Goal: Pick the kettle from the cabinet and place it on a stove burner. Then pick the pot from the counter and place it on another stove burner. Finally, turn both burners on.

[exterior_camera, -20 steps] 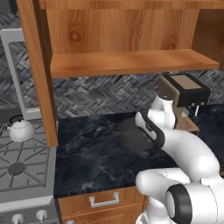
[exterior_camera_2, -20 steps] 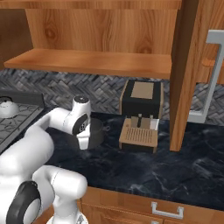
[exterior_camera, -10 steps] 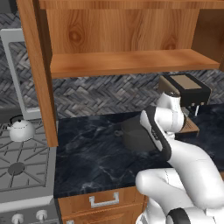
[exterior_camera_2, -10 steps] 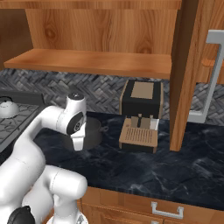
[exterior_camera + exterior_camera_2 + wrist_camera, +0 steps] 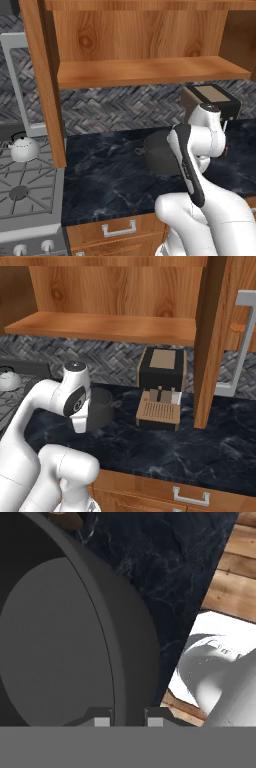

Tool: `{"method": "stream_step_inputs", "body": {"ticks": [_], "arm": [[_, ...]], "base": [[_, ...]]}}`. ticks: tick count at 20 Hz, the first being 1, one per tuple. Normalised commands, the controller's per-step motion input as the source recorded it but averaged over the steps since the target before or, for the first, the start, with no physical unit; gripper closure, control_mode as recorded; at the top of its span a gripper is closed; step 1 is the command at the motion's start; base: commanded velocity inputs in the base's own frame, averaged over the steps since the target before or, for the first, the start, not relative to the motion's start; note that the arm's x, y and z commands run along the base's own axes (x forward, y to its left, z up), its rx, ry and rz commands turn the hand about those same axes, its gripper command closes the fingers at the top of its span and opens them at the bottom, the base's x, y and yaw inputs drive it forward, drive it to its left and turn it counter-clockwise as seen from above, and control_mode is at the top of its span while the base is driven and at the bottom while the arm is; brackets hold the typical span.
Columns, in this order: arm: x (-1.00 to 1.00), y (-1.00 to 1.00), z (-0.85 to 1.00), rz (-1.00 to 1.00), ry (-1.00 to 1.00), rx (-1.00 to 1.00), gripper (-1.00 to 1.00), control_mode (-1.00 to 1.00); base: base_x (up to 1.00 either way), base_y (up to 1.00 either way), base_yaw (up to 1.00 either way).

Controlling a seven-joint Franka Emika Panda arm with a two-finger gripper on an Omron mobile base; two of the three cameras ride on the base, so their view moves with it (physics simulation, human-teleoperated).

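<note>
The dark grey pot (image 5: 156, 154) is over the black counter (image 5: 107, 177), partly behind my white forearm; it also shows as the pot (image 5: 104, 405) in the right base view. In the hand view my gripper (image 5: 130, 720) is shut on the pot (image 5: 55, 637), one fingertip inside its wall and one outside. Whether the pot rests on the counter or hangs just above it, I cannot tell. The silvery kettle (image 5: 24, 147) stands on the rear part of the stove, over a burner. A front burner (image 5: 20, 191) is bare. The cabinet (image 5: 150, 72) shelf is empty.
A dark coffee machine (image 5: 161, 387) with a wooden drip tray stands on the counter (image 5: 175, 448) right of the pot. A wooden cabinet door hangs open above the counter between the stove and the pot. Stove knobs (image 5: 34, 247) sit at the front.
My arm has drawn back a little toward its base, and its upper joint has risen, with the pot still gripped. The kettle has not moved.
</note>
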Motion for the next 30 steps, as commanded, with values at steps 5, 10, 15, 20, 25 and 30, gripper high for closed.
{"method": "stream_step_inputs", "body": {"ticks": [5,10,15,20,25,30], "arm": [[-0.47,0.0,0.43,-0.05,0.0,0.0,1.0,-1.0],[-0.42,0.0,0.5,-0.04,0.0,0.0,1.0,-1.0],[-0.37,0.0,0.44,-0.04,0.0,0.0,1.0,-1.0],[-0.41,0.0,0.29,-0.03,0.0,0.0,1.0,-1.0],[-0.33,0.0,0.12,-0.02,0.0,0.0,1.0,-1.0],[0.0,0.0,0.0,0.0,0.0,0.0,1.0,-1.0]], "base": [[0.0,0.0,0.0],[0.0,0.0,0.0],[0.0,0.0,0.0],[0.0,0.0,0.0],[0.0,0.0,0.0],[0.0,0.0,0.0]]}}
